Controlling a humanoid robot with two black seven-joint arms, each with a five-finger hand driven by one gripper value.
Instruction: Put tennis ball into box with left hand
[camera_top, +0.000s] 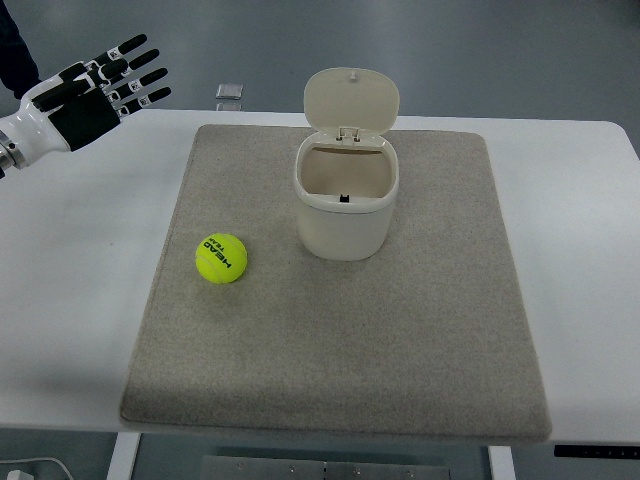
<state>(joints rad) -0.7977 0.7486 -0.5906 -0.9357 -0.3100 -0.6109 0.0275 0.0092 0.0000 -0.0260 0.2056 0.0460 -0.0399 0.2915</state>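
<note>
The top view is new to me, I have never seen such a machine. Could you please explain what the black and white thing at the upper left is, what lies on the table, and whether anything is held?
The picture comes from one camera looking steeply down from the robot's side. The black and white thing is the robot's left hand, fingers spread, holding nothing. A white table carries a grey mat. On the mat lie a yellow tennis ball and, to its right, a cream box with its lid flipped open. The right hand is out of view.
</note>
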